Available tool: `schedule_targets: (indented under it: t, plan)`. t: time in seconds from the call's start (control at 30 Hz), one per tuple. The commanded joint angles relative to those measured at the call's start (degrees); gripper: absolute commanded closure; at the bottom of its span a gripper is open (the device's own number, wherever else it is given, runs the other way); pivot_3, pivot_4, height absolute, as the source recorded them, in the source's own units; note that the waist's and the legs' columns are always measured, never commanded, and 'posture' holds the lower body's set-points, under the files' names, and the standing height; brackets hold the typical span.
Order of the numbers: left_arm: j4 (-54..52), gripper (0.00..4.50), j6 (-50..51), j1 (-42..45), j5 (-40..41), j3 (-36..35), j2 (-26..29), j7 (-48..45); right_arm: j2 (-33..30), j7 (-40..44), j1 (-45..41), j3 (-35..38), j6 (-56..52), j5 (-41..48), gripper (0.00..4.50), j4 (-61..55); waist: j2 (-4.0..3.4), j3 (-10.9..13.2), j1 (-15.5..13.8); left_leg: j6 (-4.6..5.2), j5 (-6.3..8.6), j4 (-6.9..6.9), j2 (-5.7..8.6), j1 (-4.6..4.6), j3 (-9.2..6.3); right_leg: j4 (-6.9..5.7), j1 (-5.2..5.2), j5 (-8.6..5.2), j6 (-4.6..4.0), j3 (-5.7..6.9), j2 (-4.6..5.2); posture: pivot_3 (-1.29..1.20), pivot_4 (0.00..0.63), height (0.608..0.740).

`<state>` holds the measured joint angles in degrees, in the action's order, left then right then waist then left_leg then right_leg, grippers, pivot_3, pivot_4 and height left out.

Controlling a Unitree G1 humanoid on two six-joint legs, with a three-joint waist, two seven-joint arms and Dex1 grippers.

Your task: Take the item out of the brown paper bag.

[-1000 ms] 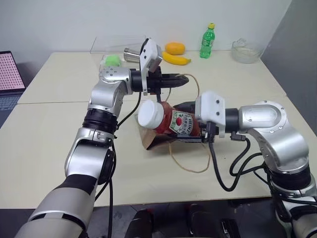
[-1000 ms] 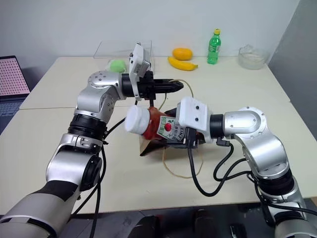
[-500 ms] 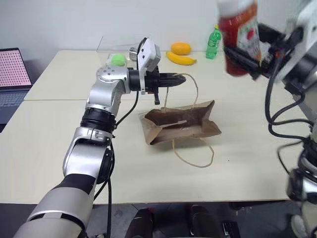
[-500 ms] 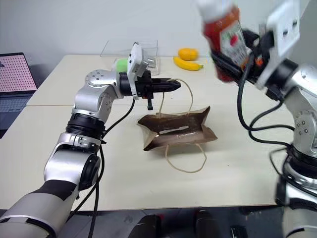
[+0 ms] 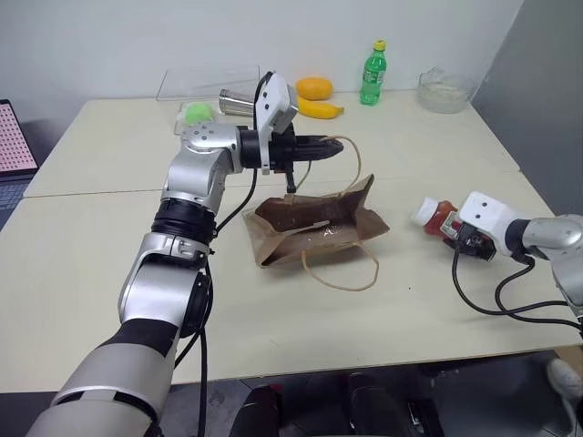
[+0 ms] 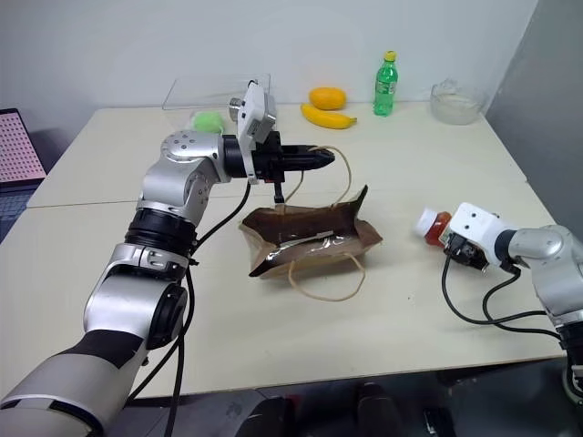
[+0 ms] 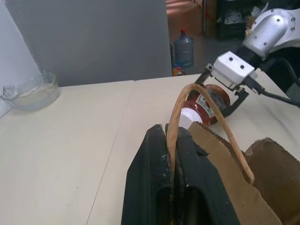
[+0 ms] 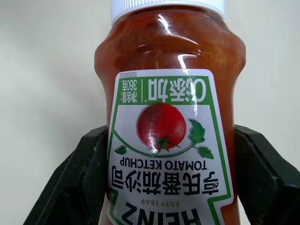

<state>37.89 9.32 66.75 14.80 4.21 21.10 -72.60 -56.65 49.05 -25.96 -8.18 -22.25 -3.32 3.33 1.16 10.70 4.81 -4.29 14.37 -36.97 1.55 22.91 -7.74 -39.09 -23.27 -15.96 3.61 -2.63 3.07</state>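
Red ketchup bottle (image 5: 438,217) lies out of the bag (image 5: 314,225), low over the table (image 5: 109,264) to its right, clamped between the right gripper's (image 8: 164,183) fingers. Left gripper (image 7: 171,154) pinches a bag handle (image 7: 197,101), closed tight.

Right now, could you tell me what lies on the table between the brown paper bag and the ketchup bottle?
Nothing: the left eye view shows bare table between the brown paper bag and the ketchup bottle.
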Motion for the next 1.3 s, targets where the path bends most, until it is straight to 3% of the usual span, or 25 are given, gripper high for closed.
schedule_targets:
  t: [0.03,0.07,0.23,0.27,0.37,0.5,0.57,0.67,0.97,1.1,1.3]
  plan:
    - [-0.95,4.5,-1.08,1.77,0.0,-0.87,0.43,0.0,-1.02,1.81,-1.25,1.79,1.25,0.08,0.27,-0.51,0.0,0.0,-0.07,0.0,0.0,0.0,0.0,0.0,-0.02,0.01,0.01,0.0,0.0,0.02,0.0,0.0,0.15,0.74]
    - [-1.05,4.5,-1.04,1.7,0.0,-0.86,0.45,-0.03,-1.16,2.61,-0.92,2.1,0.99,0.57,0.1,-0.71,0.0,0.0,-0.09,0.0,0.0,0.0,0.0,0.0,-0.03,0.01,0.02,0.0,0.0,0.02,0.0,0.0,0.15,0.74]
    - [-1.49,4.5,-0.99,1.07,-0.05,-0.86,0.61,0.04,-3.84,6.66,2.46,8.81,-0.97,5.79,0.1,-5.24,0.0,0.0,-0.26,0.0,0.0,0.0,0.01,0.0,-0.05,0.02,0.04,0.0,0.0,0.04,0.0,0.0,0.15,0.74]
    - [-1.19,4.5,-1.07,1.13,-0.21,-1.19,0.57,1.14,-3.69,7.97,4.74,13.28,-2.5,9.73,0.1,-10.02,0.0,0.0,-0.33,0.0,0.0,0.01,0.01,0.01,-0.06,0.03,0.04,0.0,0.0,0.04,0.0,0.0,0.15,0.74]
    - [0.34,4.5,-2.3,1.59,-0.93,-2.02,0.46,4.5,-0.01,8.0,10.82,24.52,-8.86,20.98,0.1,-25.16,0.0,0.0,-0.54,0.0,0.0,0.03,-0.04,0.02,-0.09,0.04,0.05,0.0,0.0,0.06,-0.02,0.0,0.15,0.74]
    - [2.14,4.5,-4.45,1.83,-2.52,-1.75,1.99,6.06,11.38,-2.32,20.98,31.96,-17.95,31.81,0.1,-46.86,0.08,-0.05,-0.97,0.0,0.0,0.01,-0.11,0.0,-0.22,0.02,0.14,0.0,0.0,0.15,-0.08,0.0,0.15,0.74]
    - [2.75,4.5,-4.59,1.82,-3.61,-1.14,3.04,6.37,15.7,-7.62,24.01,30.18,-19.12,31.77,0.1,-52.66,0.07,-0.04,-1.03,0.0,0.0,-0.01,-0.07,0.0,-0.15,-0.03,0.12,0.0,0.0,0.08,-0.08,0.0,0.15,0.74]
    - [2.81,3.86,-3.86,2.0,-4.43,-0.74,5.36,4.96,23.46,-17.67,23.04,23.69,-20.26,30.35,0.0,-57.16,0.09,-0.05,-1.03,0.01,-0.01,-0.09,0.0,-0.03,-0.06,0.02,0.14,0.09,0.14,-0.03,-0.03,0.0,0.15,0.74]
    - [-1.43,1.15,2.79,-0.26,-0.77,-3.82,9.8,2.39,24.85,-21.92,18.12,16.52,-17.46,27.61,0.0,-53.73,0.04,-0.06,-1.33,0.03,-0.03,-0.02,-0.02,-0.04,-0.13,0.02,0.12,0.09,0.13,0.04,-0.06,0.0,0.15,0.74]
    - [-10.76,1.15,9.26,-6.59,3.06,-10.02,13.02,8.14,24.98,-21.61,19.86,16.0,-14.57,26.25,0.0,-51.92,0.03,-0.07,-1.22,0.04,-0.03,-0.01,-0.02,-0.03,-0.13,0.02,0.1,0.1,0.13,0.04,-0.06,0.0,0.15,0.74]
    - [-41.81,1.15,11.39,-28.4,5.51,-23.8,5.34,34.55,28.93,-24.79,25.34,12.89,-5.94,20.43,0.0,-48.08,0.02,-0.09,-1.38,0.03,-0.03,0.0,-0.18,-0.08,-0.11,0.02,0.08,0.11,0.11,-0.05,-0.06,0.0,0.15,0.74]
